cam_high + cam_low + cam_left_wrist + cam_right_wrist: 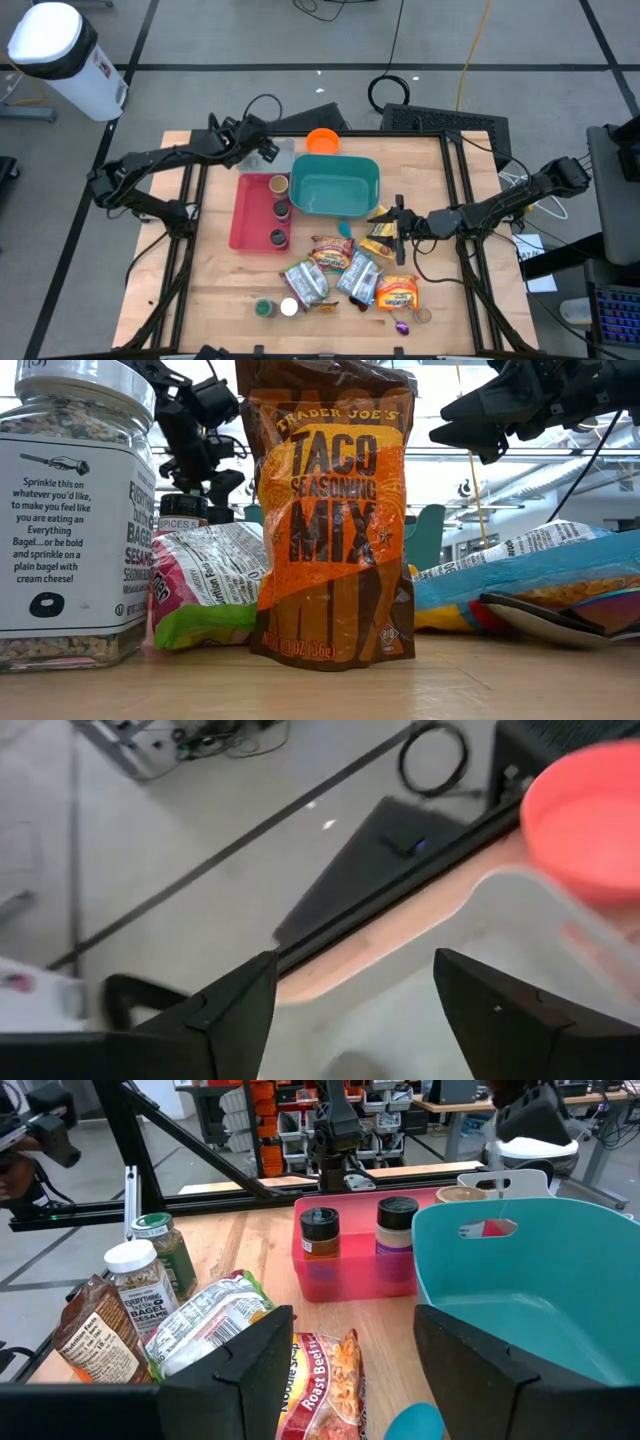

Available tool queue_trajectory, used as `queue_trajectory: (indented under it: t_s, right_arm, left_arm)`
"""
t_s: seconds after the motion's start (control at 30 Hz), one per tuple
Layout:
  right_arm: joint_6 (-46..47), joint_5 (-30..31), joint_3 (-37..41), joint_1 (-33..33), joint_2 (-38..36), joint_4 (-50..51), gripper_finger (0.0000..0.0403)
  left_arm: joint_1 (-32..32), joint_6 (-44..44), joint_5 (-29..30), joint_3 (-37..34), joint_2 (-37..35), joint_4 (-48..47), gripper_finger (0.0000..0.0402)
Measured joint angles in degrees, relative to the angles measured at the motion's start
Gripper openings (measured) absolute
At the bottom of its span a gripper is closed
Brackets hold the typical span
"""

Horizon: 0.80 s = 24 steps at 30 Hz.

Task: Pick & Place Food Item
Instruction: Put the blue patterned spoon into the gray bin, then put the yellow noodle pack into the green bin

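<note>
High view: near the tabletop's front edge lie the food packets (pixel 345 275). The right gripper (pixel 392 228), spread and empty, hovers over them beside the teal bin (pixel 335 185). The left gripper (pixel 268 150), spread, probably empty, hangs at the far edge. Crowded packets risk a double grab.

Bare wood along the left edge of the table (pixel 205 250) and along the front right corner: open passage. Centre blocked by red tray (pixel 250 215) with jars, teal bin (pixel 335 185) and a crowded cluster of food packets (pixel 345 272). Narrow gaps only between packets.
</note>
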State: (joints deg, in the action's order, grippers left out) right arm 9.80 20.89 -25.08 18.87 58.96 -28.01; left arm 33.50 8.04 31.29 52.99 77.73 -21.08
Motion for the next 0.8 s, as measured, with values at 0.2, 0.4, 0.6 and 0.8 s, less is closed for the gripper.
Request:
queue_trajectory:
  t_s: [0.2, 0.4, 0.6, 0.8]
  right_arm:
    - [0.0, 0.0, 0.0, 0.0, 0.0, 0.0, 0.0201]
    - [0.0, 0.0, 0.0, 0.0, 0.0, 0.0, 0.0201]
    - [0.0, 0.0, 0.0, 0.0, 0.0, 0.0, 0.0201]
    - [0.0, 0.0, 0.0, 0.0, 0.0, 0.3, 0.0201]
  left_arm:
    - [2.0, 0.0, -4.6, 0.0, 0.0, 6.3, 0.0276]
    - [2.5, -0.4, -5.8, 0.0, 0.0, 6.6, 0.0276]
    - [2.0, -0.3, -9.7, 0.0, -0.9, 5.0, 0.0276]
    - [-0.3, -1.5, -23.5, 0.0, -6.8, 3.7, 0.0276]
